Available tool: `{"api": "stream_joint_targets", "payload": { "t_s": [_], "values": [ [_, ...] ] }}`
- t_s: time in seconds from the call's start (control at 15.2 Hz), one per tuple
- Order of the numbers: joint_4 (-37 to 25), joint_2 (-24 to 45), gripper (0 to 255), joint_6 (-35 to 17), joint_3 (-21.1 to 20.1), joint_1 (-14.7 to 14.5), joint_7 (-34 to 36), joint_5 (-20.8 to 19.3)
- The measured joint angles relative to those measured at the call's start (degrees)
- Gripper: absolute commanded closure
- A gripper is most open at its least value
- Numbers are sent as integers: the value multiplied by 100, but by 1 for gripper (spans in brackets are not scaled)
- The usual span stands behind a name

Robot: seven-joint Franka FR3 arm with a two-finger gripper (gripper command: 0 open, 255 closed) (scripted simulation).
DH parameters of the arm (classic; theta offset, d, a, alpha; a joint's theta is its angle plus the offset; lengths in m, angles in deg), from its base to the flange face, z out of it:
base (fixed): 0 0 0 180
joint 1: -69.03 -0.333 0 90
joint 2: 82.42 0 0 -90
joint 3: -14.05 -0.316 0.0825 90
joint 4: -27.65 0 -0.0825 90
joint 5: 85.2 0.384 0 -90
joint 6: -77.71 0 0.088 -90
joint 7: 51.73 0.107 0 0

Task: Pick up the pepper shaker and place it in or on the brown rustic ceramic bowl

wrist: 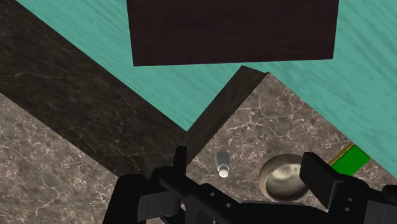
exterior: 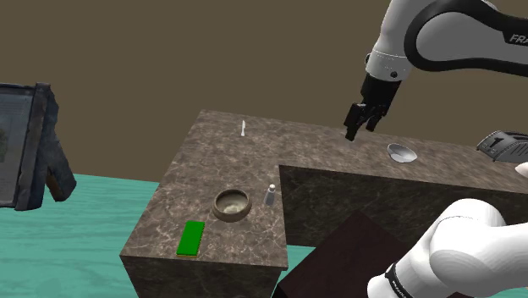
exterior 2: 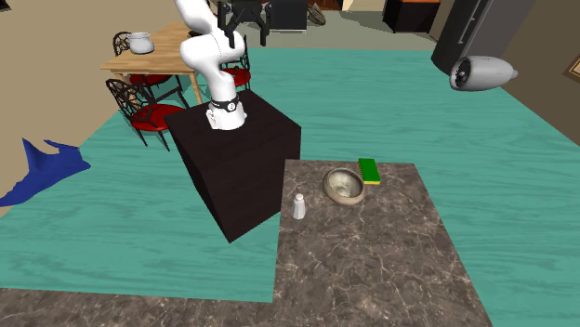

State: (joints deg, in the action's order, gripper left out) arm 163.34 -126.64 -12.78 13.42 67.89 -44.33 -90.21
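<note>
Shoulder view has the gripper (exterior: 360,131) hanging high and well apart from the brown bowl (exterior: 230,217). Its two black fingers are spread wide with nothing between them. The pepper shaker (exterior: 271,195) stands upright just beside the bowl, on the side toward the dark stand (exterior: 343,254), and does not touch it. It is small, slim and pale with a rounded cap, so it is probably light, rigid and a little slick. Being narrow, it could tip at a nudge. Closing across its body below the cap, from straight above, looks safest. A green block (exterior: 192,238) lies on the bowl's other side. The bench (exterior: 211,148) under the bowl is dark veined stone, L-shaped and level. Around it spreads a teal floor (exterior: 93,220), with a plain brown wall (exterior: 169,51) behind.
</note>
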Motion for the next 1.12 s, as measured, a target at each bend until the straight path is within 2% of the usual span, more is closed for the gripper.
{"api": "stream_joint_targets", "payload": {
  "t_s": [0.26, 0.79, 1.12],
  "values": [
    [237, 182, 0, -413, -17, -9, 57, 7],
    [859, 1260, 0, -2131, 33, 26, 154, -81],
    [918, 2246, 0, -3195, 34, 55, 252, -152]
  ]
}}
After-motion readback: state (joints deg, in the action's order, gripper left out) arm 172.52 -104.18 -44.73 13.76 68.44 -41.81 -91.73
